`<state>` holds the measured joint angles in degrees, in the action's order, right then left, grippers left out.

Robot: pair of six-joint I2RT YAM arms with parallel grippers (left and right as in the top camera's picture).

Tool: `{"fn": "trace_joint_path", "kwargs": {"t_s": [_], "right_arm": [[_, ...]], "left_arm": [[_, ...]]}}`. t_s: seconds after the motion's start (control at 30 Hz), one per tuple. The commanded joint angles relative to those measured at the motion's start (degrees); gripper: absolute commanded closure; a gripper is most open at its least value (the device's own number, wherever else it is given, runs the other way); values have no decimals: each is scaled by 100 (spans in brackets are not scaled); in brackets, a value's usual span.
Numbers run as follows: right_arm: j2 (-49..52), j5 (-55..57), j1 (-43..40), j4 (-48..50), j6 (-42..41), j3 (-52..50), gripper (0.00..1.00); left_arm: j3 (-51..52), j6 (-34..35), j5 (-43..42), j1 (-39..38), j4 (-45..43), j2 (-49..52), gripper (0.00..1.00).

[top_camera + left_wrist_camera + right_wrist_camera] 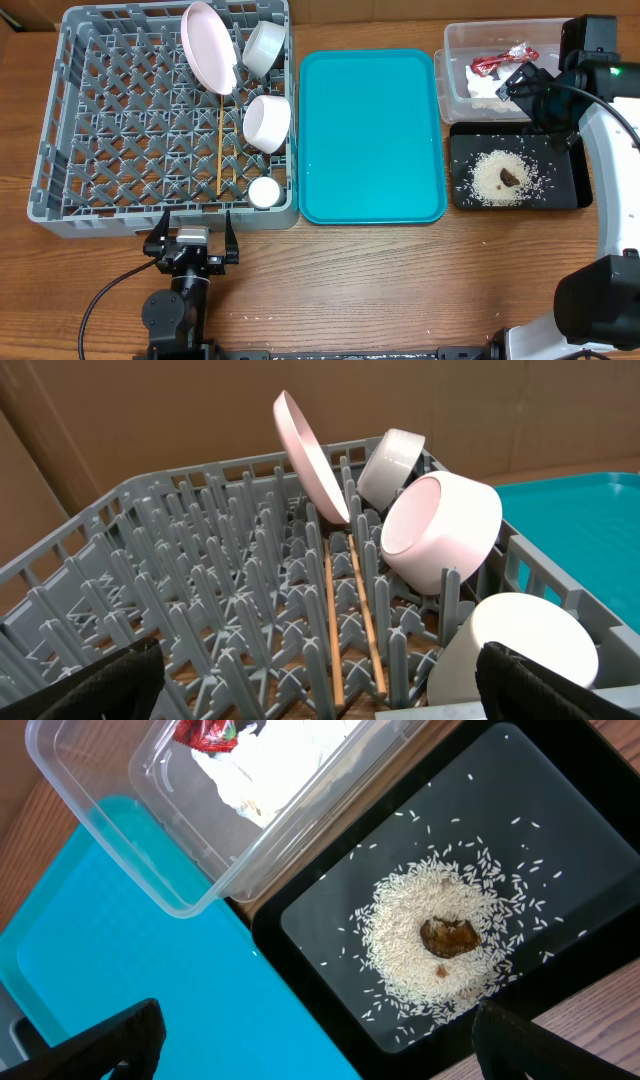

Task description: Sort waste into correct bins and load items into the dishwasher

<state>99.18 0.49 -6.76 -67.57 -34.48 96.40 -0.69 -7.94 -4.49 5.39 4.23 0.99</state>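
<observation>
The grey dish rack (60,120) holds a pink plate (207,47) on edge, two white bowls (264,47) (267,123), a small white cup (264,192) and wooden chopsticks (221,140). My left gripper (192,235) is open and empty at the rack's front edge; in the left wrist view (320,655) it faces the chopsticks (345,610) and cup (520,645). The clear tub (455,70) holds the red wrapper (492,63) and white napkin (485,88). The black tray (570,190) holds rice (490,180) and a brown lump (510,177). My right gripper (528,88) hovers open and empty above them (315,1015).
A large teal tray (370,135) lies between the rack and the bins, with nothing on it. The tub and black tray sit close together at the table's right, the tub behind. Bare wooden table runs along the front.
</observation>
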Motion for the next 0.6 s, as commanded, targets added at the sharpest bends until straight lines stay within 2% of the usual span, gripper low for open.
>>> {"fn": "trace_joint_path", "kwargs": {"t_s": [0.0, 0.23, 0.33, 0.37, 0.47, 0.57], "right_arm": [[-15, 94, -11, 15, 17, 33, 0], [-15, 94, -13, -46, 17, 33, 0], [-15, 267, 11, 214, 50, 33, 0], [-17, 306, 33, 380, 210, 33, 0], [-308, 317, 256, 1091, 1436, 31, 0], [-769, 332, 601, 1307, 2240, 28, 0]], "left_arm": [[42, -105, -2, 59, -17, -74, 0], [42, -105, -2, 59, -20, -74, 0], [42, -105, -2, 59, -17, -74, 0], [42, -105, -2, 59, -17, -74, 0], [42, -105, -2, 59, -17, -74, 0], [42, -105, -2, 59, -17, -74, 0]]}}
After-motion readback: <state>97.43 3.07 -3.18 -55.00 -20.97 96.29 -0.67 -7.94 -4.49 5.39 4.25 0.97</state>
